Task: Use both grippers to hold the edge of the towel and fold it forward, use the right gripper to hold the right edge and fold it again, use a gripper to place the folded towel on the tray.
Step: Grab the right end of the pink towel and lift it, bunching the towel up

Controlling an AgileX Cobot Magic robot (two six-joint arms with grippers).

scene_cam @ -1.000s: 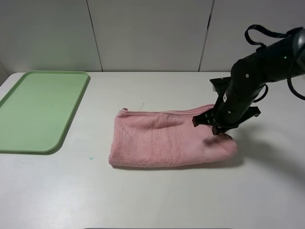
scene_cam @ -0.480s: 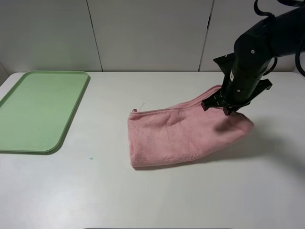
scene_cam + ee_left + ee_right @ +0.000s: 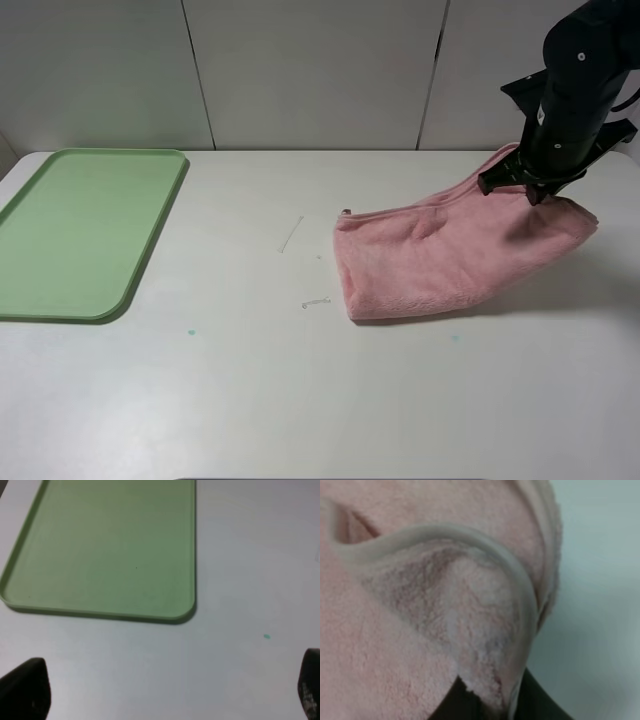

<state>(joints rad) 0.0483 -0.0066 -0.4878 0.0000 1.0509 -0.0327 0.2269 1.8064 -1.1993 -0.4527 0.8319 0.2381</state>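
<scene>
Right tool (image 3: 524,193) grips towel (image 3: 440,262), right end aloft.

The worktop (image 3: 250,400) is white and matt; the pale green tray (image 3: 80,230) lies flat on its left side, well apart from the pink towel (image 3: 440,260) on the right. The towel is folded, its left end resting on the surface and its right end raised. Between them lie a thin pale strand (image 3: 291,234), a shorter strand (image 3: 315,302) and, nearer the tray, a teal speck (image 3: 190,331).

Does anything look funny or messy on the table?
The towel lies crooked: the right gripper pinches its right end up off the table, far from the tray. Two thin pale strands lie beside it.
</scene>
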